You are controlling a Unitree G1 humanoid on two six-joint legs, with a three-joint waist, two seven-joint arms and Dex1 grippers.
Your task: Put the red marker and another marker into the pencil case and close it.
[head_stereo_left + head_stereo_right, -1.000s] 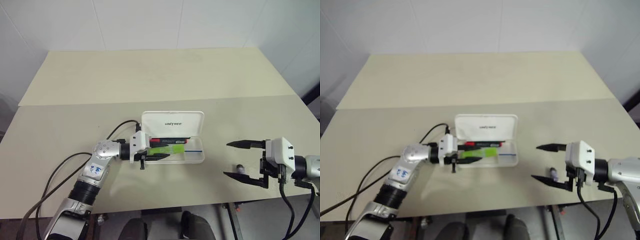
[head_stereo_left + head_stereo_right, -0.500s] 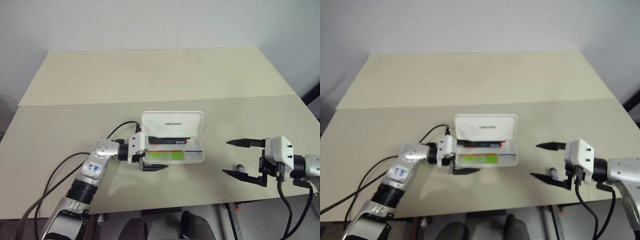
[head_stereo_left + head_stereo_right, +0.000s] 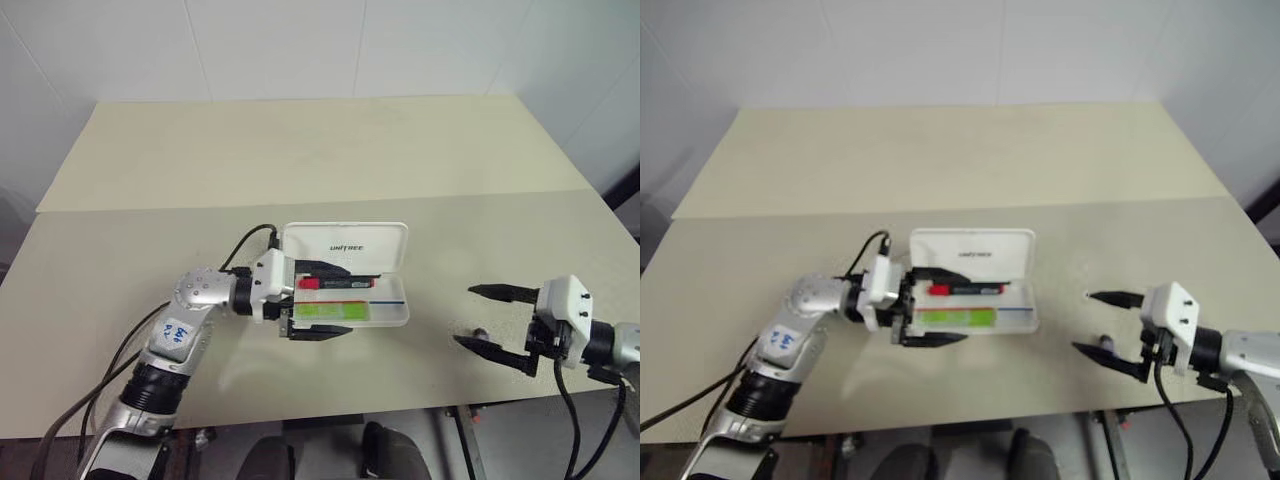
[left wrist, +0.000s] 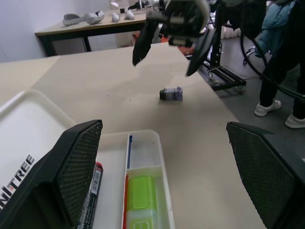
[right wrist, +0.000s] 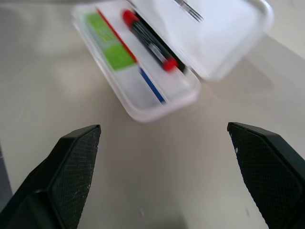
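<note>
The table carries the pencil case, which stands open near the table's front edge with its lid raised toward the far side. The lid reads "UNITREE" in dark letters.

The left end effector is at the left end of the pencil case, fingers spread wide, holding nothing. One second ago it was closed on the green highlighter over the tray; since then it has released and lifted slightly.

The right end effector hovers well to the right of the case, fingers wide apart and empty, as before.

The green highlighter now lies flat in the front compartment. The red marker lies in the rear compartment, beside it.

A small purple-grey stub lies on the table below the right end effector.
</note>
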